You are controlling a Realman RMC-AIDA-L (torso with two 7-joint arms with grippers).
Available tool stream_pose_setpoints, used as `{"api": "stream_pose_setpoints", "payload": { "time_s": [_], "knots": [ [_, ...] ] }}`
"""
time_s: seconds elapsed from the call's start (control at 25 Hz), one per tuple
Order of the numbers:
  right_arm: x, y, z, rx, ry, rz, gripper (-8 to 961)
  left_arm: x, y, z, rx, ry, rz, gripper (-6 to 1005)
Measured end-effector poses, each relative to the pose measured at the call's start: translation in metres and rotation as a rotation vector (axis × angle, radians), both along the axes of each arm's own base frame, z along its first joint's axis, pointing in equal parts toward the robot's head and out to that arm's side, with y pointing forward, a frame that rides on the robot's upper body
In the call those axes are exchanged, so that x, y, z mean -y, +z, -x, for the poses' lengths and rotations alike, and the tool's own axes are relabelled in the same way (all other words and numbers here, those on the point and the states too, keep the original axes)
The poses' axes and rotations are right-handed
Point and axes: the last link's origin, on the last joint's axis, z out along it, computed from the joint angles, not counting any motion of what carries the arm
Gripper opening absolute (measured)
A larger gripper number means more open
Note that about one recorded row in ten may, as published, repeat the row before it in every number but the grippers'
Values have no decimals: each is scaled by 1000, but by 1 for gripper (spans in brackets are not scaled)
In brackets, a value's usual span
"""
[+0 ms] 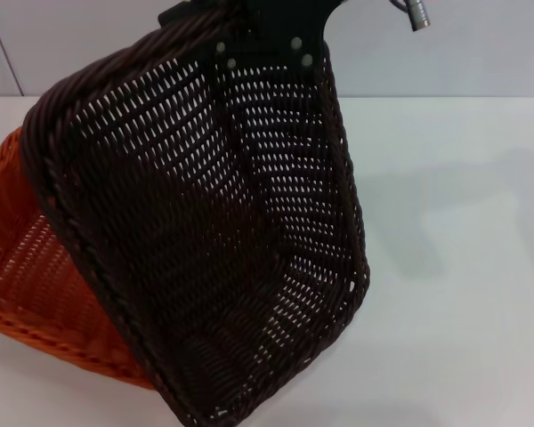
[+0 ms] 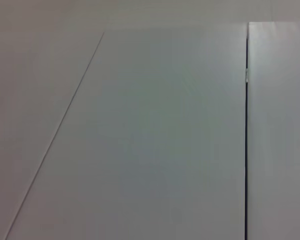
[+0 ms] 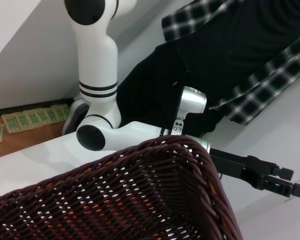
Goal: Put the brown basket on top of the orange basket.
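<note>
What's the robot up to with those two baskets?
It is stacking them. The right gripper holds the brown basket by its rim, lifted off the white table and steeply tilted. The orange basket sits on the table just beside and partly behind it, toward the robot's left. The brown one is not yet set on top. The left gripper hangs idle off to the side, holding nothing.

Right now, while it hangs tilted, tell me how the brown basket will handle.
The brown basket looks stiff: held by one rim in the right tool, it shows no sag. Its open weave suggests it is light. Hanging tilted near the orange basket, it may swing. The left tool sits idle.
</note>
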Motion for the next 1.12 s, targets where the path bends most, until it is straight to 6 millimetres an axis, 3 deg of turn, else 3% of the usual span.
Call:
{"api": "stream_pose_setpoints", "payload": {
  "time_s": [0.44, 0.72, 1.0, 1.12],
  "knots": [
    [-1, -19, 4, 46, 0, -46, 274, 0, -2, 1, 7, 4, 6, 811],
    [-6, -20, 6, 27, -11, -80, 289, -2, -3, 0, -1, 4, 13, 789],
    [-11, -15, 8, -60, 13, -137, 556, -7, -8, -8, -66, 2, 32, 767],
    [-14, -6, 6, -138, 11, -164, 680, -9, -8, -10, -81, 8, 27, 705]
  ]
}}
